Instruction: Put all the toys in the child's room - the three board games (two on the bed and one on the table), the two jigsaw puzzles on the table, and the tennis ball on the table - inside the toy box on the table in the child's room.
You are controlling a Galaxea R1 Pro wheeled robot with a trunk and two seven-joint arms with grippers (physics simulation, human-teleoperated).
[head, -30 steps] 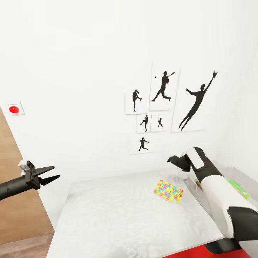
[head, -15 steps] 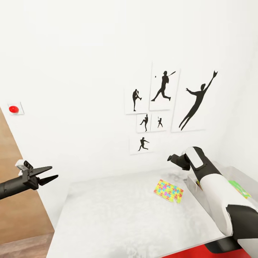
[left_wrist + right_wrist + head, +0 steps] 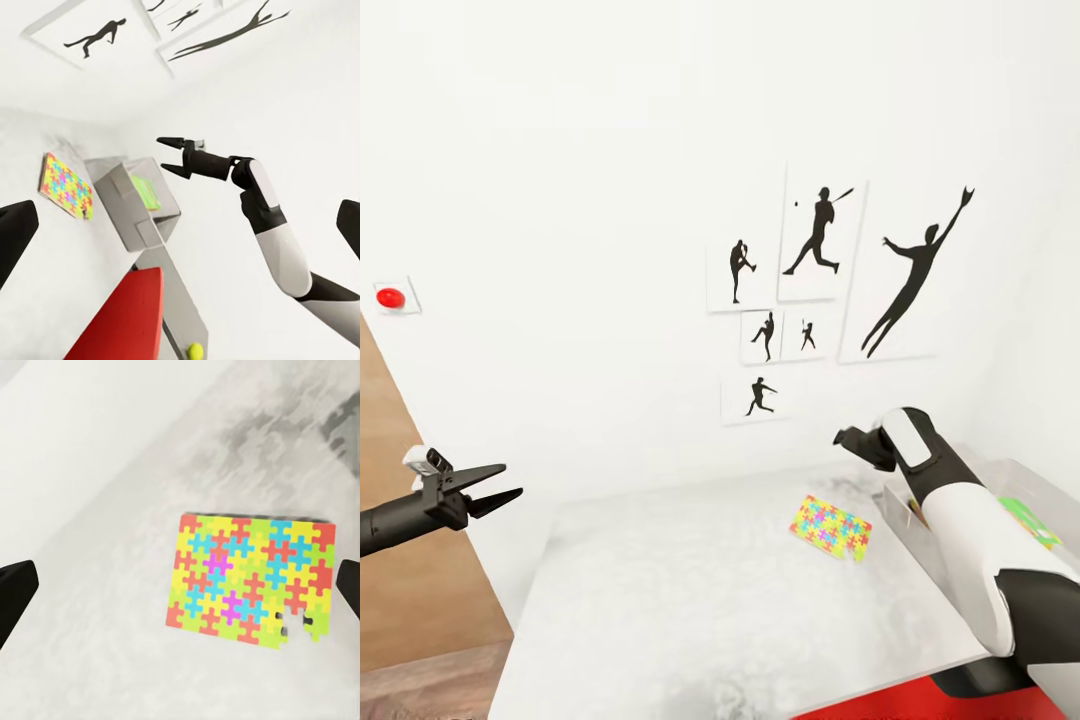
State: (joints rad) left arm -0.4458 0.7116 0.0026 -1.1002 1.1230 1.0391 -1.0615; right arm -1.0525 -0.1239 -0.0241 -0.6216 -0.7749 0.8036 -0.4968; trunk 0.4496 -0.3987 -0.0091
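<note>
One jigsaw puzzle (image 3: 830,527), a thin multicoloured sheet, lies flat on the pale table (image 3: 700,600) near the wall. Directly over that jigsaw puzzle (image 3: 251,581) my right gripper (image 3: 180,592) hangs open, clear of it. The left wrist view shows the right gripper (image 3: 161,154) with its fingers spread. The grey toy box (image 3: 1035,485) stands just right of the puzzle, partly behind my right arm, with a flat green item (image 3: 146,191) inside. My left gripper (image 3: 498,484) is open and empty, off the table's left end. A tennis ball (image 3: 195,350) rests on a grey surface.
Black athlete silhouette pictures (image 3: 820,280) hang on the white wall behind the table. A red button (image 3: 390,297) sits on the wall at left, beside a brown wooden panel (image 3: 400,560). A red surface (image 3: 920,705) shows below the table's near edge.
The whole picture has shifted slightly, so the camera moved. My left gripper stays in nearly the same place. The right arm and the puzzle keep their places.
</note>
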